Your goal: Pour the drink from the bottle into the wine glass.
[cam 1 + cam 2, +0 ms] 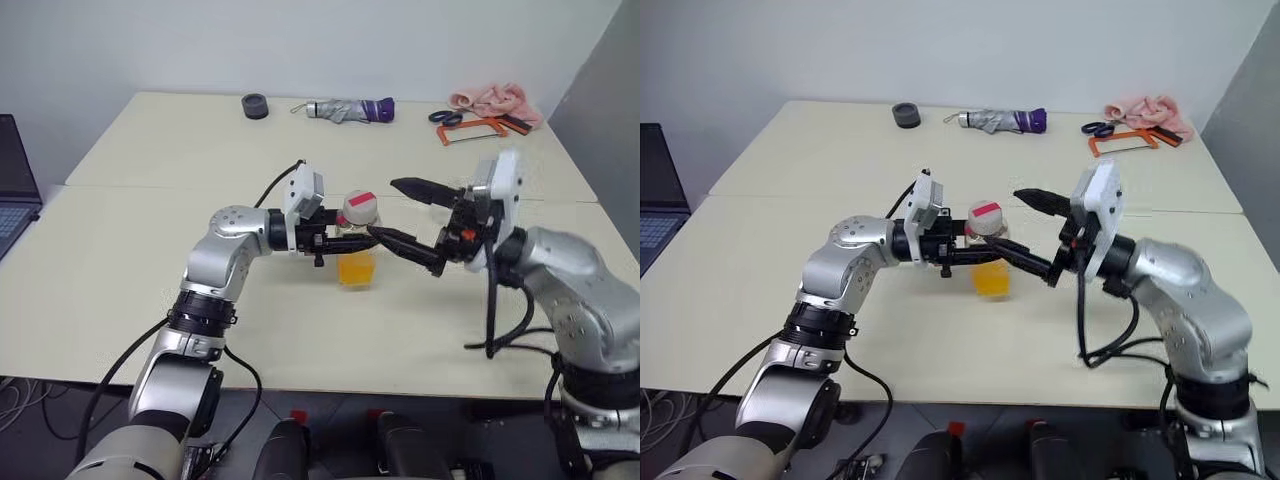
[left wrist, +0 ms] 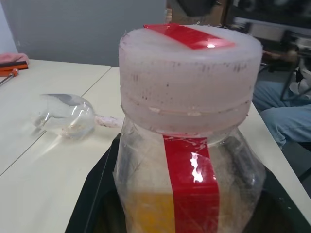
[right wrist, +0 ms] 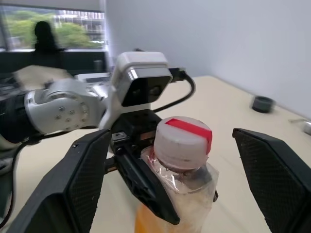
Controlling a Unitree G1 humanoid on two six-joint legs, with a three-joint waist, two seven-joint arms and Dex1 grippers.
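Observation:
The bottle (image 1: 357, 235) hangs upright a little above the table, its red-and-white cap (image 1: 358, 208) on. The orange drink (image 1: 356, 268) fills its lower part. My left gripper (image 1: 343, 240) reaches in from the left and is shut on the bottle just below the cap. My right gripper (image 1: 384, 208) comes from the right and is open. Its fingers (image 3: 82, 184) have not yet come around the cap. Beyond the bottle in the left wrist view, the wine glass (image 2: 65, 119) seems to lie on its side on the table.
Along the table's far edge lie a black tape roll (image 1: 255, 105), a folded umbrella (image 1: 350, 110), scissors (image 1: 447, 117), an orange hacksaw (image 1: 470, 130) and a pink cloth (image 1: 495, 100). A laptop (image 1: 10, 200) sits at the left edge. A seated person's legs (image 2: 282, 111) show beside the table.

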